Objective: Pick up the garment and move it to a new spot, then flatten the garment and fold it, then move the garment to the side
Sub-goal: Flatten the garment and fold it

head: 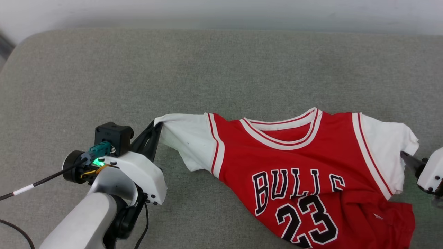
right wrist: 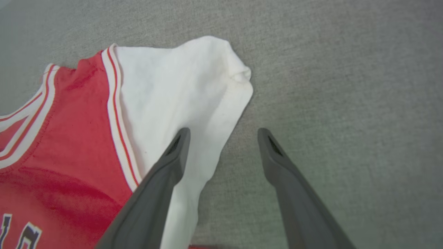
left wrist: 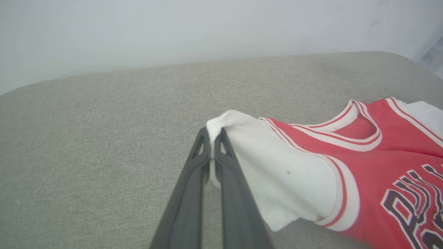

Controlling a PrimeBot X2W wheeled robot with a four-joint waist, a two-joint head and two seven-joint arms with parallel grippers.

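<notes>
Pinched the garment (head: 294, 166) by one sleeve in the left end effector (head: 157, 126), centre-left. Held the right end effector (head: 410, 160) spread, right edge.

Supporting surface: a broad grey-green cushion (head: 221, 69) upholstered in woven fabric, rounded at its far left corner, flat and unwrinkled. Lying directly on it, towards the robot's right and near side: one red sports jersey (head: 297, 155) of thin fabric with white sleeves, front face up, "BULLS" and "23" legible. Sleeves spread outwards; lower part bunched in folds.
</notes>
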